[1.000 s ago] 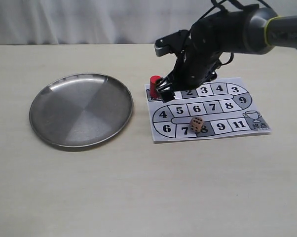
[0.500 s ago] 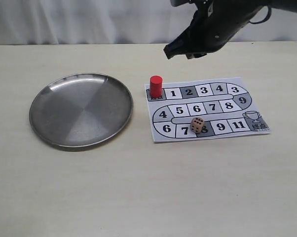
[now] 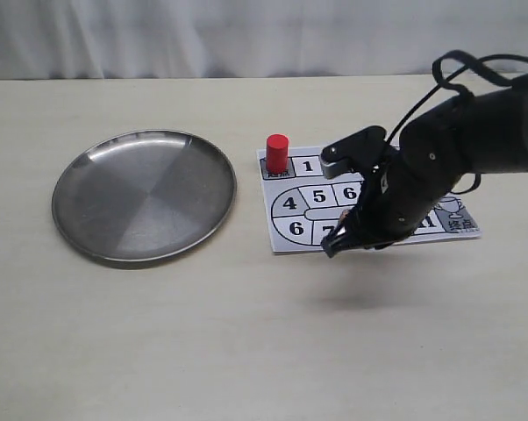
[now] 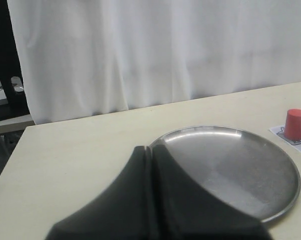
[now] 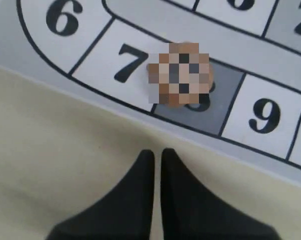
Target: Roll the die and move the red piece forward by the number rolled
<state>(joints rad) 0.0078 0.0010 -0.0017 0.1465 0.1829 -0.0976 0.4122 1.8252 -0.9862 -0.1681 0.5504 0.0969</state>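
The red piece stands upright on the start square at the board's far left end, and shows too in the left wrist view. The die rests on the board across squares 7 and 8; my right arm covers it in the exterior view. My right gripper hangs low over the board's front edge, its tips just short of the die, shut with only a thin slit and nothing between. My left gripper is shut and empty high above the table.
A round steel plate lies left of the board, seen also from the left wrist. The numbered paper game board lies flat on the tan table. A white curtain hangs behind the table's far edge.
My right arm left the red piece, rose away behind the board, then came down at the board's front edge by the die. The red piece and the die kept their places.
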